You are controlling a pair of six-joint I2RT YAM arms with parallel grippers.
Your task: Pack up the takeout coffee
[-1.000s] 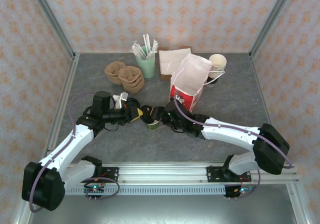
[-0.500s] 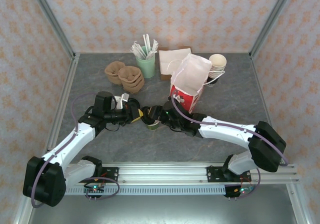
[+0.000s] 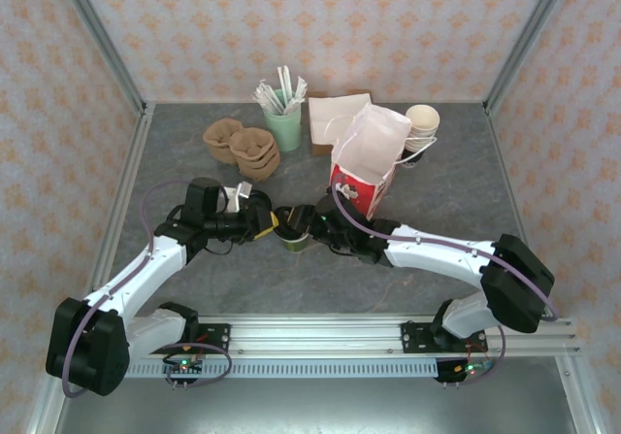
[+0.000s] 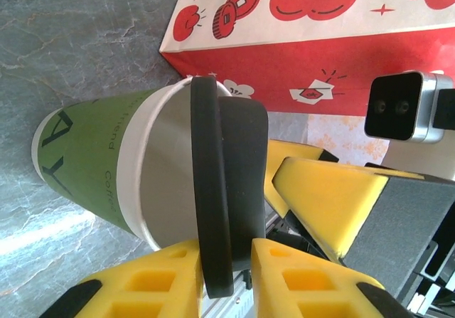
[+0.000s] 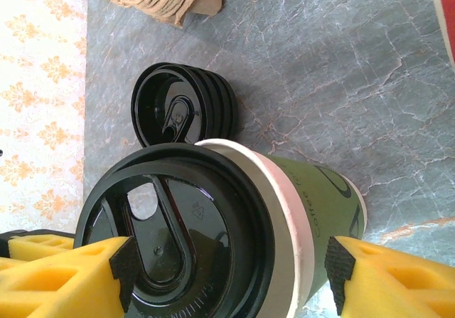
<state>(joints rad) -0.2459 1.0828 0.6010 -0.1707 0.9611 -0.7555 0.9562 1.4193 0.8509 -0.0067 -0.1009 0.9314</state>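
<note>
while the right tool (image 5: pixel 231 268) is standing open at the black lid (image 4: pixel 213 190) side of the takeout coffee, not clamping it, with no pad against the green paper wall, the left tool (image 4: pixel 226 261) is standing at the cup's top with its jaws narrowly either side of that lid; i cannot tell whether they are pinching the rim or just clearing it. the cup is sitting between the two tools, low over the worktop (image 5: pixel 355 83), and the red bag (image 3: pixel 367 162) is rising just beyond it from the left tool, close beside the right tool's wrist. i am judging the cup as light unless filled, which is not showing. its thin walls are probably stiff only near the rim and soft lower down, so a hard squeeze is risking a crush. the glossy lid is looking slippery and, if pressed on, may be popping off if it is carrying the load. the safest hold seems to be lying across the upper wall just under the lid, keeping the cup upright.
</note>
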